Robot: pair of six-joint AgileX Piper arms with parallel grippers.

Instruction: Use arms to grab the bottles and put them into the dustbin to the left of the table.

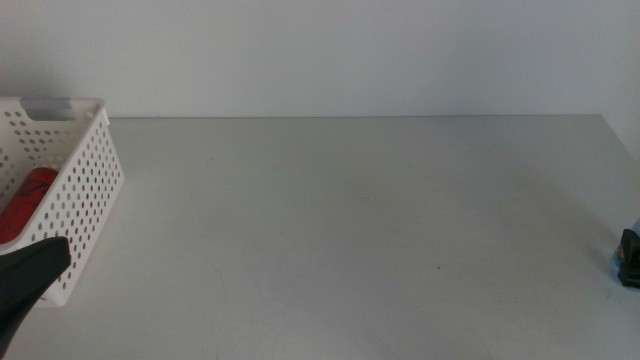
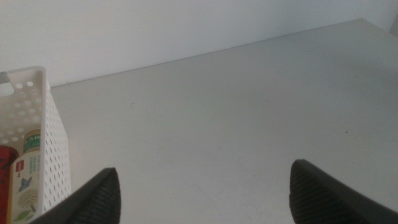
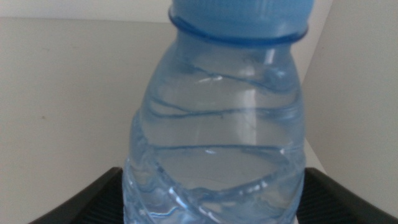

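Observation:
The dustbin (image 1: 85,190) is a white perforated basket at the table's (image 1: 350,220) left end. A red soda can (image 1: 25,205) lies inside it. The left wrist view shows that can (image 2: 5,158) beside a pale-yellow tea bottle (image 2: 25,183) in the dustbin (image 2: 53,143). My left gripper (image 1: 35,270) hangs just in front of the basket, open and empty (image 2: 204,171). In the middle view my right gripper (image 1: 628,258) shows at the far right edge. It is shut (image 3: 212,186) on a clear blue-capped water bottle (image 3: 217,106), which fills the right wrist view.
A plain white wall rises behind the table's far edge. The light grey tabletop stretches between the basket and the right gripper.

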